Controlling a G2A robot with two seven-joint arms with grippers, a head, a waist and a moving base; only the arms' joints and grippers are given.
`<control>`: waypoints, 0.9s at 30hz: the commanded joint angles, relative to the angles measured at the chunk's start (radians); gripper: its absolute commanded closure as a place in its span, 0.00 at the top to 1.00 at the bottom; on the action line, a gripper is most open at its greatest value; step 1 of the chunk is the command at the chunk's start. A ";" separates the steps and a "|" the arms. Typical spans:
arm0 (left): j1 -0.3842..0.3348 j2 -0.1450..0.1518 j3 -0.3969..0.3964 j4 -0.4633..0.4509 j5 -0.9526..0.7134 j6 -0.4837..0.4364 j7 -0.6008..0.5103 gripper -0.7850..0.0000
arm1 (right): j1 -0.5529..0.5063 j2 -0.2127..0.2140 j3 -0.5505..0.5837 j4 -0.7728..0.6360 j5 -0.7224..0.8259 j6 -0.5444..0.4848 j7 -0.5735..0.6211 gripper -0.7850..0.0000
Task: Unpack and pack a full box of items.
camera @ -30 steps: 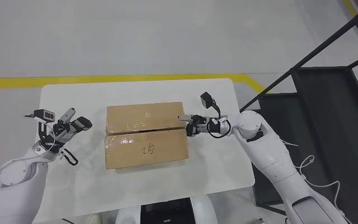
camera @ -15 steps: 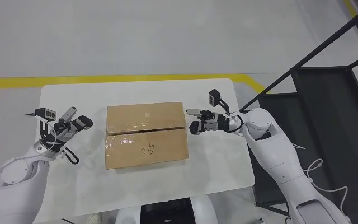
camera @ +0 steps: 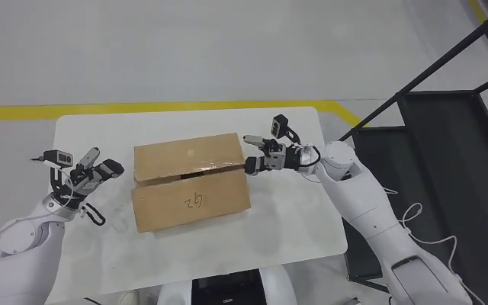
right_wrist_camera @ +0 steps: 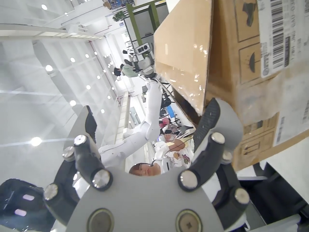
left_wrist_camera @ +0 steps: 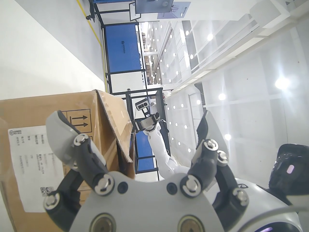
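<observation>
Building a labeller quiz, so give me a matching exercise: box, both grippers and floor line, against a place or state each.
1 cardboard box
2 left gripper
3 right gripper
4 floor line

a open, close against one box end
b yellow, beyond the table
c open, apart from the box
d on the table, top flaps slightly parted

Pairs: 1-d; 2-c; 3-a; 4-b

A white table (camera: 99, 133) stands on a pale grey floor (camera: 229, 46) with a yellow stripe (camera: 152, 109) beyond its far edge, a black metal rack (camera: 450, 152) off its right edge, and blue panels (left_wrist_camera: 120, 49) under bright ceiling lights (left_wrist_camera: 282, 83) farther off.
</observation>
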 commanded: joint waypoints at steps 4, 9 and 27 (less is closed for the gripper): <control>0.000 -0.002 -0.003 0.004 0.003 0.002 -0.001 1.00 | 0.029 -0.016 -0.009 0.031 0.111 0.009 -0.027 1.00; -0.007 -0.005 0.002 0.012 0.003 0.008 -0.004 1.00 | 0.069 -0.035 -0.043 0.076 0.157 0.006 -0.057 1.00; -0.169 -0.051 0.107 0.192 0.109 -0.144 0.240 1.00 | 0.028 0.008 0.040 -0.005 -0.164 -0.004 -0.117 1.00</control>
